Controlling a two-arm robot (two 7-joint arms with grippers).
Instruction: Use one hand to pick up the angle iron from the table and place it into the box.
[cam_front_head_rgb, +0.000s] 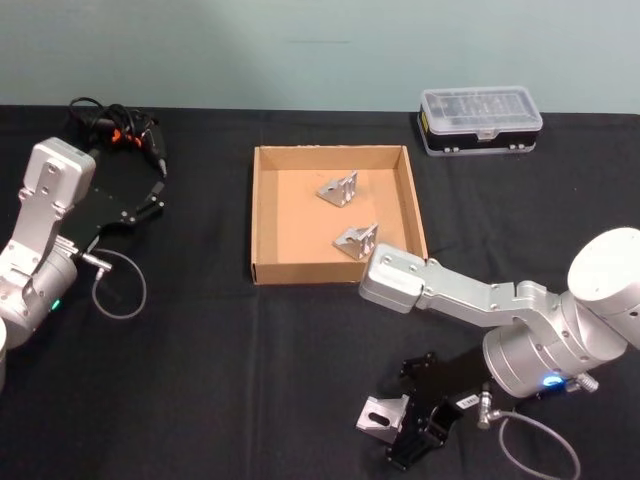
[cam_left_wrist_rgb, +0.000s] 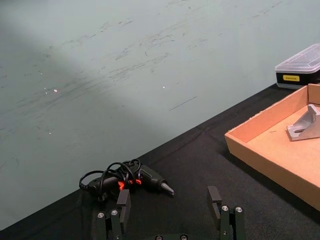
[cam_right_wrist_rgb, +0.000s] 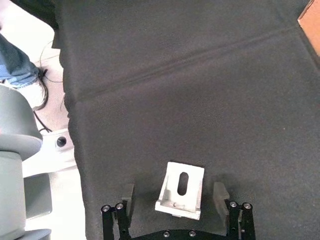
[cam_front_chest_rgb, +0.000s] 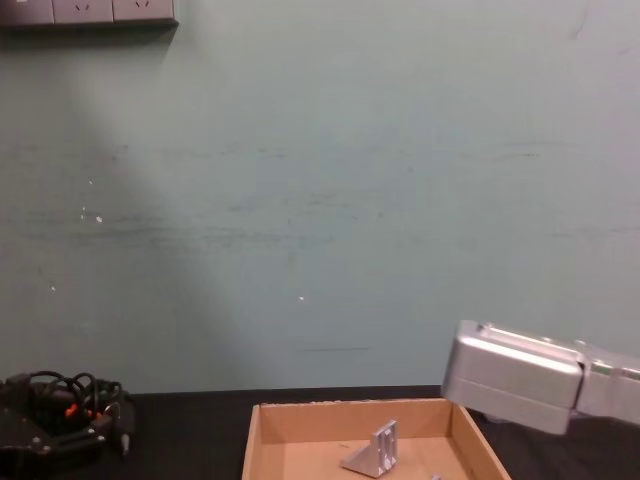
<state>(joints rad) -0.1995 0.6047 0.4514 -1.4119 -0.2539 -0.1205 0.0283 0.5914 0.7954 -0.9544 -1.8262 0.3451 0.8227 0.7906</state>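
Note:
A silver angle iron (cam_front_head_rgb: 381, 414) lies on the black table (cam_front_head_rgb: 250, 380) near its front edge. My right gripper (cam_front_head_rgb: 398, 412) stands open around it, low over the table. In the right wrist view the angle iron (cam_right_wrist_rgb: 180, 191) sits between the two fingers (cam_right_wrist_rgb: 127, 195), apart from both. The tan box (cam_front_head_rgb: 290, 215) stands at mid-table and holds two more angle irons (cam_front_head_rgb: 339, 188) (cam_front_head_rgb: 358, 240). My left gripper (cam_front_head_rgb: 157, 188) is parked open at the far left, holding nothing.
A clear-lidded plastic case (cam_front_head_rgb: 480, 118) stands at the back right. A black hot glue gun with coiled cable (cam_front_head_rgb: 115, 128) lies at the back left, just beyond the left gripper (cam_left_wrist_rgb: 169, 202). The right arm's silver link (cam_front_head_rgb: 450, 295) reaches past the box's front right corner.

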